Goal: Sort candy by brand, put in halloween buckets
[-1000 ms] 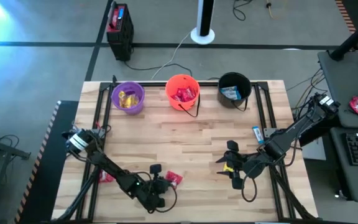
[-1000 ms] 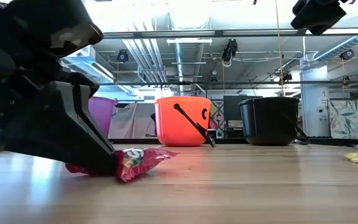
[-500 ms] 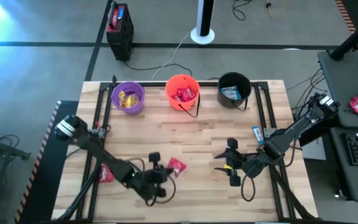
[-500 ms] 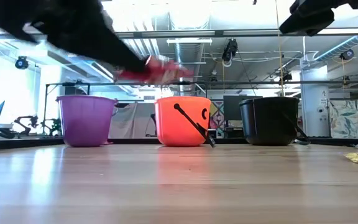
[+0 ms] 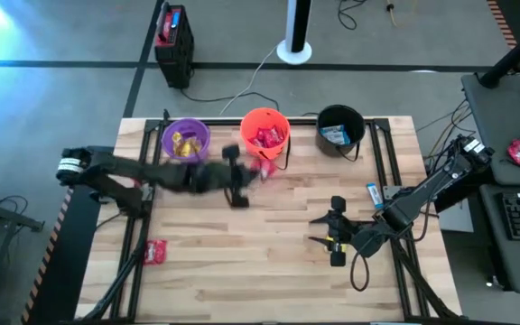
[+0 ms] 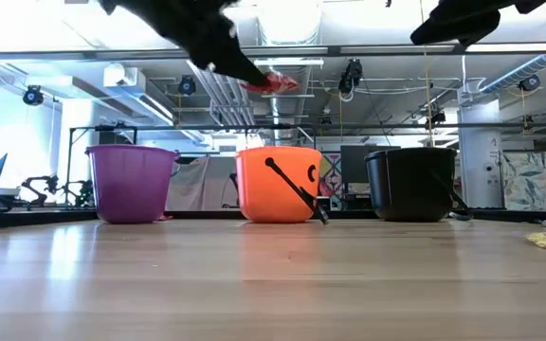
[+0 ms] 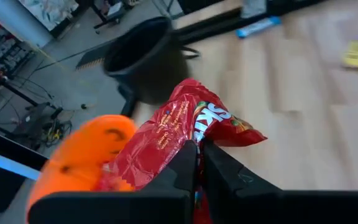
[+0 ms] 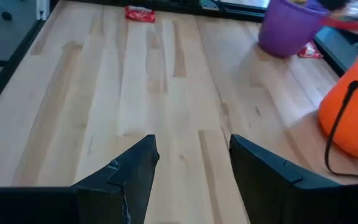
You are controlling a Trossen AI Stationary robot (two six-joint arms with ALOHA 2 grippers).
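1. Left wrist view: the red candy packet is pinched between the left gripper's fully closed fingers and hangs in the air, with the orange bucket just below and ahead of it.
2. A second ago that packet lay on the near part of the table with the left gripper down on it. Now it is lifted and carried across to the far row, beside the orange bucket's rim in the high view.
3. In the low view the packet sits above the orange bucket, well clear of its rim, so a release looks close; I judge it needs a little more travel over the mouth first.
4. The orange bucket already holds red wrappers, so this is the matching pail. The purple bucket holds yellow ones and the black bucket a blue-and-white one.
5. The right gripper hovers low over the near right of the table, fingers spread wide and empty, as it did a second ago, with a yellow packet beneath it.
6. Another red packet is left on the near left of the table, and a blue-and-white packet lies at the right edge.
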